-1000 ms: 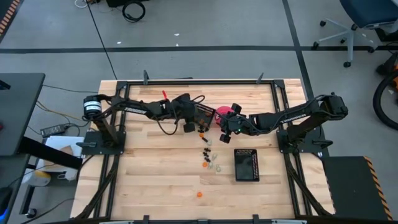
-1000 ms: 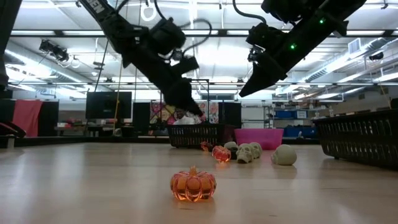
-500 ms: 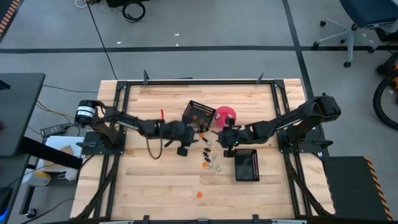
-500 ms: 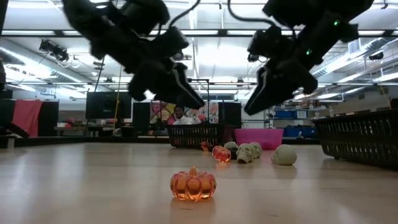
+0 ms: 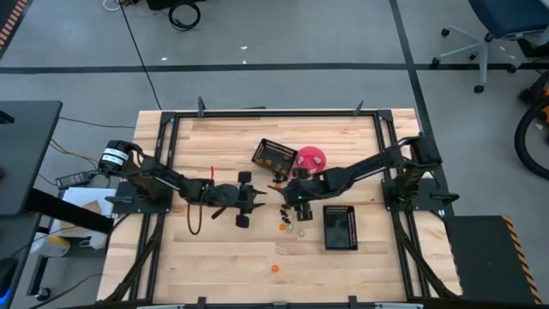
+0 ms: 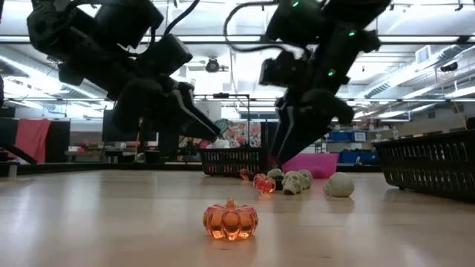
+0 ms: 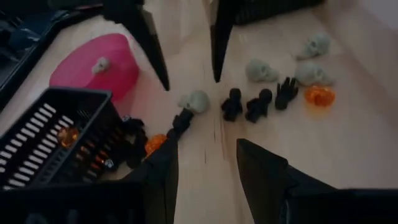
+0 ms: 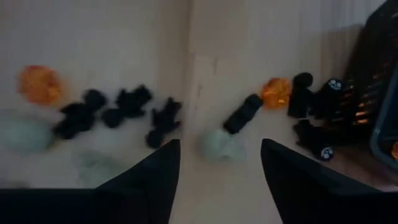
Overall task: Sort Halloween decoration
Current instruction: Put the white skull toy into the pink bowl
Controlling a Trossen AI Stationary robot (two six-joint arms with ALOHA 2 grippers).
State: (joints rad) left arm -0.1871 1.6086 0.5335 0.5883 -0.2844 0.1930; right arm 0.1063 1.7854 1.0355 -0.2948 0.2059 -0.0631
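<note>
Nearest trinket: an orange pumpkin [image 6: 231, 219] is sitting alone on the bare wooden table [image 5: 214, 257], well apart from the rest and closest to the front edge.

Main cluster: farther in, pale skulls [image 7: 262, 70], black figures [image 7: 257, 104] and another orange piece [image 7: 319, 96] are lying loose on the wood, between the two grippers and just beside the near mesh basket [image 5: 340, 227].

Left gripper [image 5: 257, 196]: its fingers are standing apart with nothing between them, pointing toward the cluster from just short of it.

Right gripper [image 5: 294, 202]: it is hanging low over the cluster, fingers spread and empty; a pale skull [image 8: 219, 144] is lying just ahead of them.

Far containers: the tilted mesh basket [image 7: 56, 143] is already holding an orange piece, with a few black and orange trinkets spilled at its mouth; the pink bowl [image 7: 102, 65] is holding two pale skulls.

Progress: sorting looks under way; most trinkets are lying unsorted, and the near basket appears to be holding little or nothing.

Room: open wood is lying to the front and left; the grippers are facing each other closely across the cluster, so a clash there is the likeliest risk.
</note>
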